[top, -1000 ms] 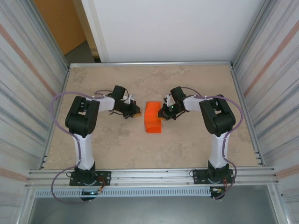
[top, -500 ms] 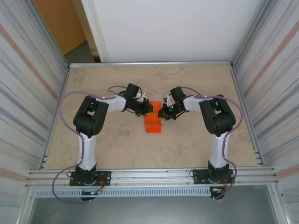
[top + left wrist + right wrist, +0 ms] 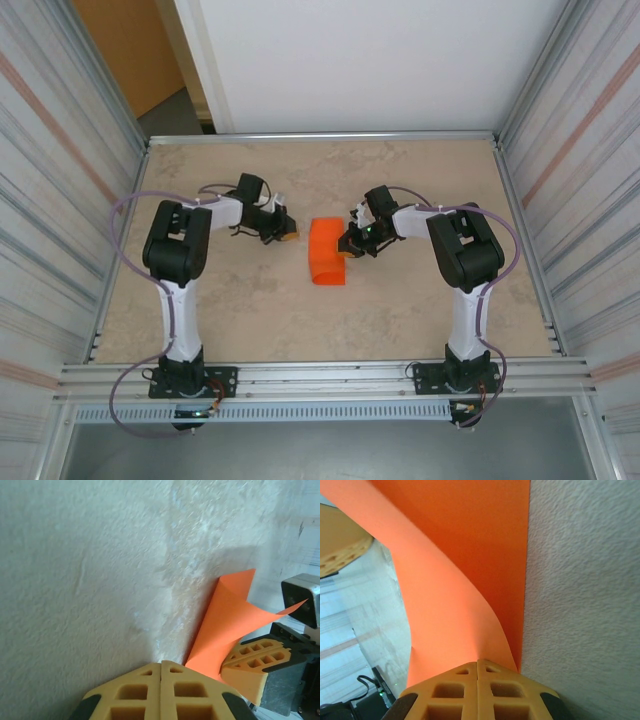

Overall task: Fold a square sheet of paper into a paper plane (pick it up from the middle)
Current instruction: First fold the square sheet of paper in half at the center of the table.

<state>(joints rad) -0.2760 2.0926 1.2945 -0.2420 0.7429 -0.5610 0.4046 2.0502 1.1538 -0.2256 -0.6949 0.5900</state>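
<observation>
My right gripper (image 3: 478, 667) is closed. The sheet of paper (image 3: 465, 570) runs straight into the seam between its fingers, so I judge it is pinching the sheet at one edge. That grip would explain the shape: one straight edge lies along the desk (image 3: 580, 605), and the rest rises from it in a soft, uncreased curve. A corner stands up free in the left wrist view.

My left gripper (image 3: 160, 666) is closed too, with nothing in it, and it points at the sheet (image 3: 225, 625) across a strip of bare desk. I read that as standing ready to press or steady the bend while the other side holds.

From above, the sheet (image 3: 325, 255) sits near the middle of the desk (image 3: 400, 320), between the left gripper (image 3: 287, 236) and the right gripper (image 3: 347, 246). It touches only the right one. No sharp crease shows, so the plane is barely begun.

There is open desk all round the sheet. The side walls (image 3: 60, 200) are well apart from both arms, so either arm can sweep inward freely. The tight spot is the gap between the grippers themselves.
</observation>
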